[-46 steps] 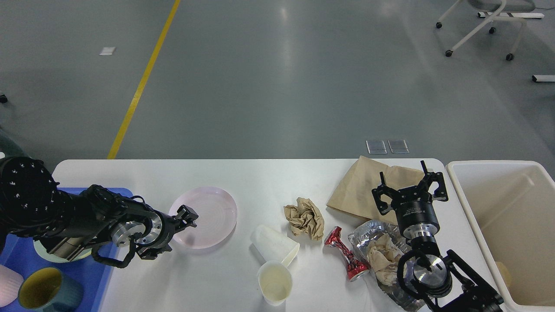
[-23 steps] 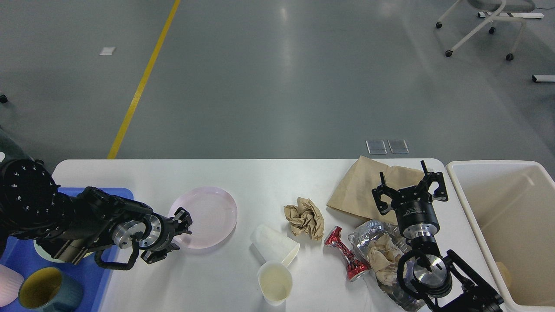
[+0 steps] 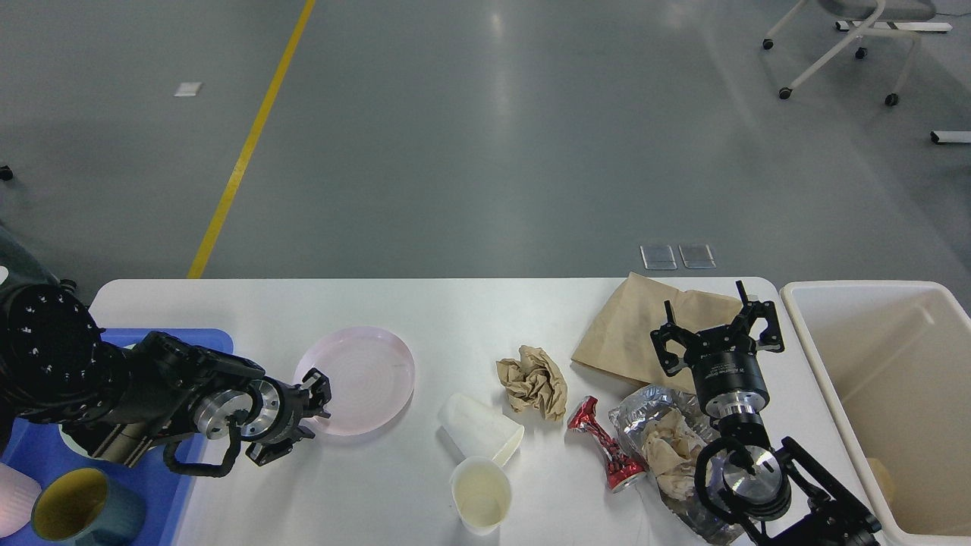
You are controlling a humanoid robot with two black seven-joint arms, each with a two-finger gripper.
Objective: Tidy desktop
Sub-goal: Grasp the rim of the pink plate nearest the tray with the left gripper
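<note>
- Your left claw (image 3: pixel 317 394) sits at the lower left of the frame, at the left rim of the pink plate (image 3: pixel 364 379); its dark fingers blur together, so you cannot tell whether they are spread or pressed together, or whether they touch the rim.
- Your left arm comes in from the left edge, lying low and nearly level across the blue tray (image 3: pixel 45 462), wrist pointing right toward the plate.
- Your right claw (image 3: pixel 717 326) at the right of the frame is spread wide and holds nothing; its fingers point up-frame over the flat brown paper bag (image 3: pixel 630 326).
- Your right arm rises from the lower right corner, its wrist above the foil wrapper (image 3: pixel 652 432).
- The counter (image 3: pixel 470 311) fills the lower half of the frame, white with rounded corners.
- On it, centre: a crumpled paper ball (image 3: pixel 533 381), a tipped white cup (image 3: pixel 479 429) and an upright cup (image 3: pixel 481 494) below it, just beside each other.
- A crushed red can (image 3: pixel 603 442) lies between the paper ball and the foil wrapper.
- A cream bin (image 3: pixel 880 394) stands at the counter's right end.
- On the tray, lower left corner, you see a teal mug (image 3: pixel 83 516).
</note>
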